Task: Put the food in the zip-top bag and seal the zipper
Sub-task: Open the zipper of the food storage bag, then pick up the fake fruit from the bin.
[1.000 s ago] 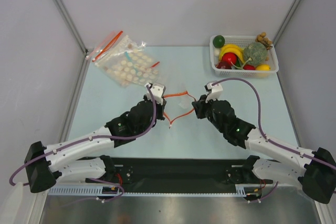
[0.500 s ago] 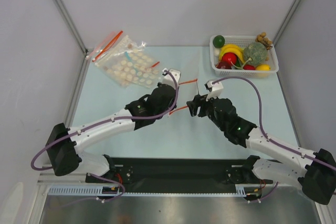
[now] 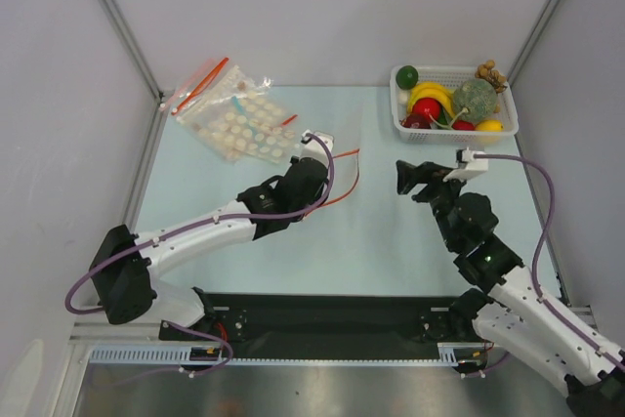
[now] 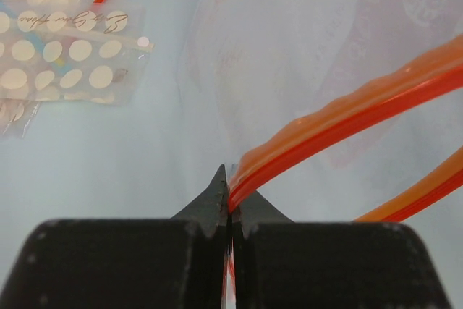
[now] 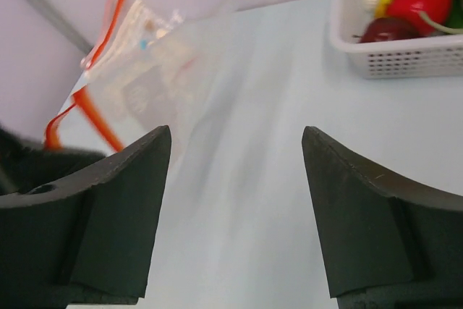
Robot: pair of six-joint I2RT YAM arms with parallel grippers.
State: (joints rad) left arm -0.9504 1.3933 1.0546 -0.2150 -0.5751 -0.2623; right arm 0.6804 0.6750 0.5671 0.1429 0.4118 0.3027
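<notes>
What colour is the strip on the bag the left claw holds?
Orange-red zipper, clearest in the left wrist view.

A white basket (image 3: 444, 69) with yellow bananas (image 3: 430, 95) and brown grapes (image 3: 491, 73) stands well apart from disc-patterned bags (image 3: 244, 124).

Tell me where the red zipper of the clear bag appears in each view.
Top external: zipper, centre, right of the left gripper.
Left wrist: zipper, right half, slanting up from the shut jaws.
Right wrist: zipper, left, about mid-height.
Shared landmark: disc-patterned bags, upper left in all views.

Clear glossy plastic zip-top bag (image 4: 289, 41), smooth zipper (image 4: 347, 115)
</notes>
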